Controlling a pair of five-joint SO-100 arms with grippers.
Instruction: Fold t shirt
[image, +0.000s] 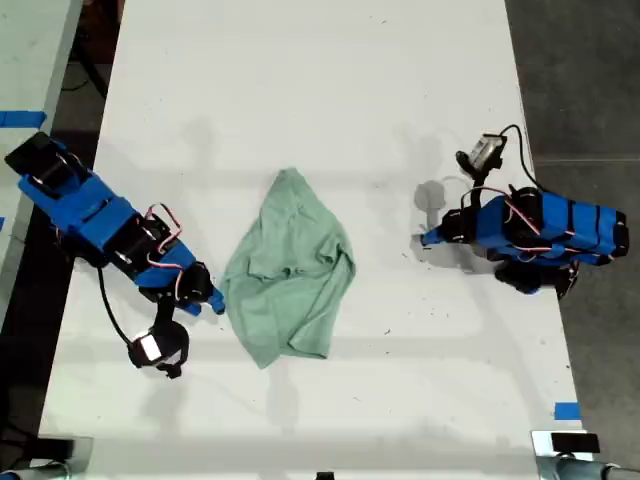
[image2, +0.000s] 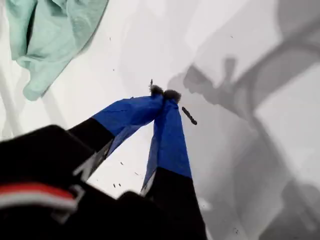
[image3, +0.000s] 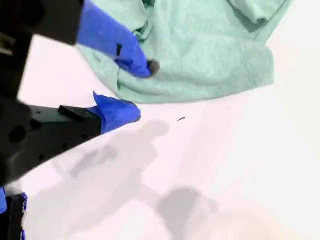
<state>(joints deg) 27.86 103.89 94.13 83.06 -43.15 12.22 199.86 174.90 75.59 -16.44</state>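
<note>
Second tool (image3: 131, 90), jaws apart, sits at the shirt's (image: 290, 270) edge; first tool (image2: 164, 93), pinched together, sits farther off.

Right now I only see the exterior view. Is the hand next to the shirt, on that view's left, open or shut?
Observer: Open. The second wrist view shows the second hand with its jaws apart at the t shirt edge.
Operator: Any cloth pinched?
Observer: No. One fingertip shows over the cloth and the other over bare table.
Operator: And the other hand?
Observer: The first hand is shut on nothing, away from the shirt.
</note>
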